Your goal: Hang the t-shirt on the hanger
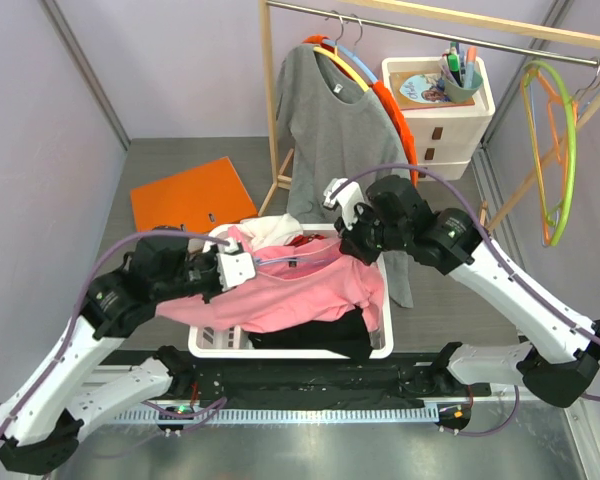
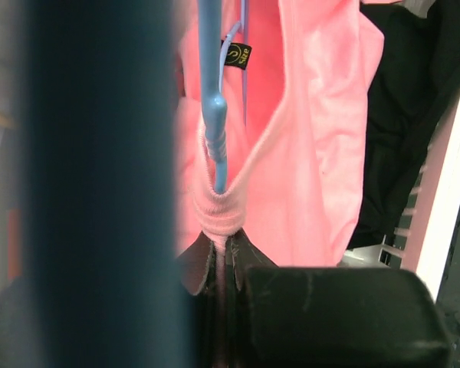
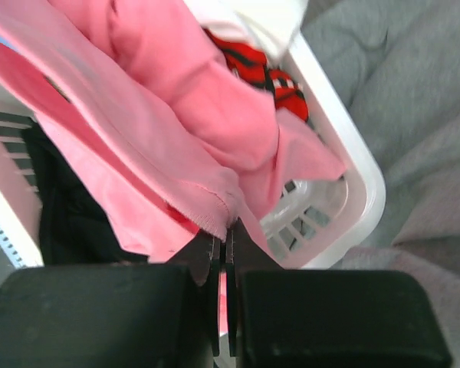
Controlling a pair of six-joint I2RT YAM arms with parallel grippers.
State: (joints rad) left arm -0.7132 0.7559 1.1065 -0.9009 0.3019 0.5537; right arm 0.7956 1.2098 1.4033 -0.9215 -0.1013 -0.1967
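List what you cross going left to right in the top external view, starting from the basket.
left gripper → t-shirt → right gripper → white drawer unit → lime-green hanger. The orange folder and grey shirt are left out because they overlap others.

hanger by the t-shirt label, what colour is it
Light blue; the hanger shows best in the left wrist view.

The t-shirt [image 2: 314,138] is soft, matt pink cloth (its collar edge is ribbed). The hanger [image 2: 210,54] looks smooth and a little glossy. The basket [image 3: 368,184] is shiny white plastic. The rack [image 1: 271,100] is pale wood, its rail [image 1: 400,28] bare metal.
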